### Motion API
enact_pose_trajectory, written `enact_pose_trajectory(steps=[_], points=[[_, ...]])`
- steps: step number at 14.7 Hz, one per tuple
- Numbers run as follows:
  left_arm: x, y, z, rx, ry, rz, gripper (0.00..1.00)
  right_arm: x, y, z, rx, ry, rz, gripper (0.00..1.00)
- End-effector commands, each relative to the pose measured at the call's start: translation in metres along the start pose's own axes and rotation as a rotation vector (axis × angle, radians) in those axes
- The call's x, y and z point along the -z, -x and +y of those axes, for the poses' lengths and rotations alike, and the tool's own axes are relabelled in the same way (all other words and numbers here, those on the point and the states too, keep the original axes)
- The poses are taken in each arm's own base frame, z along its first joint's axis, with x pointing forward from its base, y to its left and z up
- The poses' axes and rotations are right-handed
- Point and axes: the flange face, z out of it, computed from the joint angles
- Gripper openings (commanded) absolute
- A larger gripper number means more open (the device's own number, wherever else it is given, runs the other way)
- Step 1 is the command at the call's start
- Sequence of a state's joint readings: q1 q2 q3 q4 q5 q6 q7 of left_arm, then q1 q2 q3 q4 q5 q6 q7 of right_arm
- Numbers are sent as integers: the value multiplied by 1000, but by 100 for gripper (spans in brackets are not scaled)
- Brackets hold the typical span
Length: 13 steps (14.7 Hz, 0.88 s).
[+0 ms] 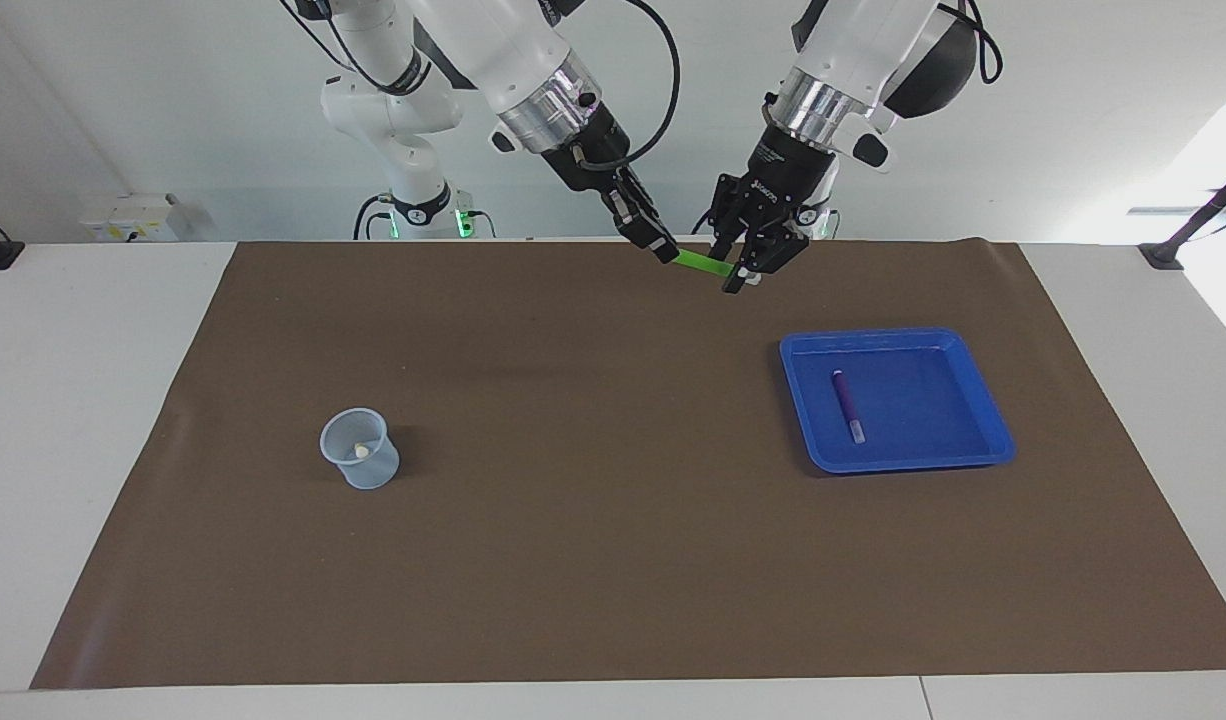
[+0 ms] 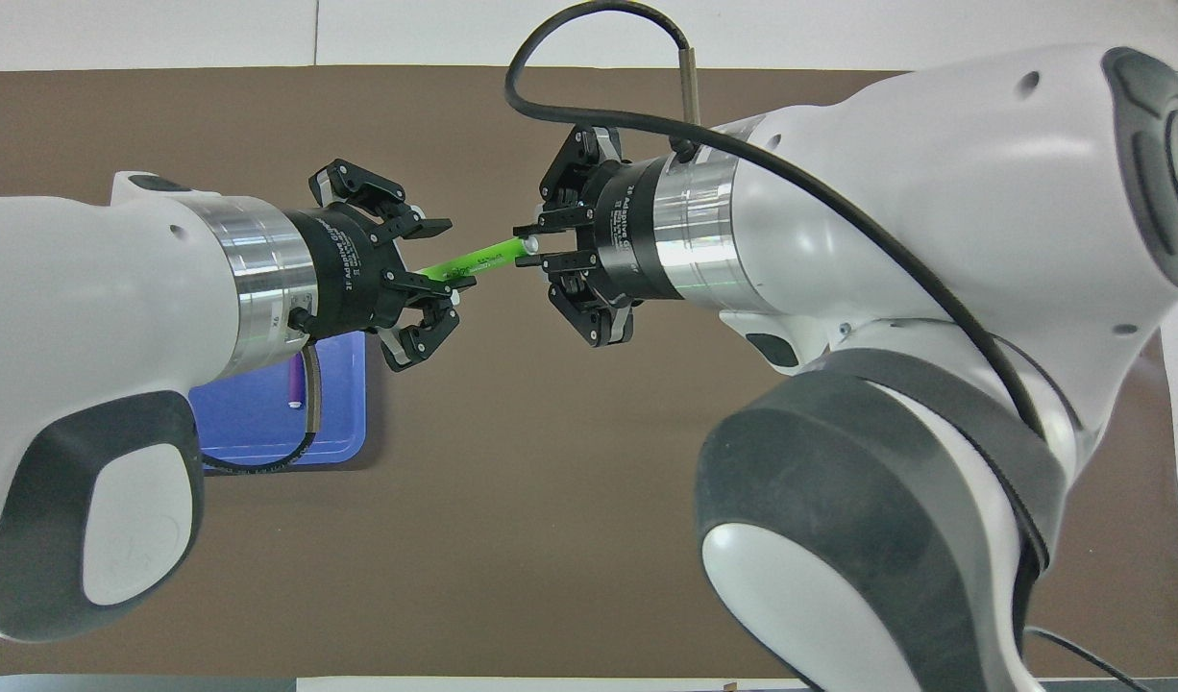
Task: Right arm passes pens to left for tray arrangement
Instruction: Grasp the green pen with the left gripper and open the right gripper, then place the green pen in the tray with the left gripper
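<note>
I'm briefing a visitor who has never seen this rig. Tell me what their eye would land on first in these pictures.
First, the bright green pen held in the air between the two arms near the robots' edge of the brown mat, the right gripper shut on one end and the left gripper closing on the other. Next, the blue tray toward the left arm's end, with a purple pen lying in it. Last, the small translucent cup toward the right arm's end.
</note>
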State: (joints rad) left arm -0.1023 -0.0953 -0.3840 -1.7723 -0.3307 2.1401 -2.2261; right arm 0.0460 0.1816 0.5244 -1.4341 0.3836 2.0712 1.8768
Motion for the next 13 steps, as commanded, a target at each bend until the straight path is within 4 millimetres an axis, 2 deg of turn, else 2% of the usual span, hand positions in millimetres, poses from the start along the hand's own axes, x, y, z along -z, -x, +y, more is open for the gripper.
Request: enact_pose_trajectory(steps=[1,4,5,6,7,8,10,13], points=[[6,1,-1,-21,35,9,0,-2,1,0,3,10,-8,0],[7,2,0,-43,58,27,0,-2,1,0,7,10,-8,0],[8,2,1,-42,60,25,0,-2,0,0,6,12,-7,13],[8,2,1,-40,60,25,0,-2,0,0,8,14,-5,57],[8,1,3,-39,62,25,0,-1,-3,-1,25,10,10,96],[8,1,2,-41,62,26,0,-2,-5,-1,57,15,37,100],[9,-1,5,-39,66,29,0,-2,-14,-1,118,36,83,100],[10,-11,15,-124,72,40,0,6,-43,-2,258,118,181,100]])
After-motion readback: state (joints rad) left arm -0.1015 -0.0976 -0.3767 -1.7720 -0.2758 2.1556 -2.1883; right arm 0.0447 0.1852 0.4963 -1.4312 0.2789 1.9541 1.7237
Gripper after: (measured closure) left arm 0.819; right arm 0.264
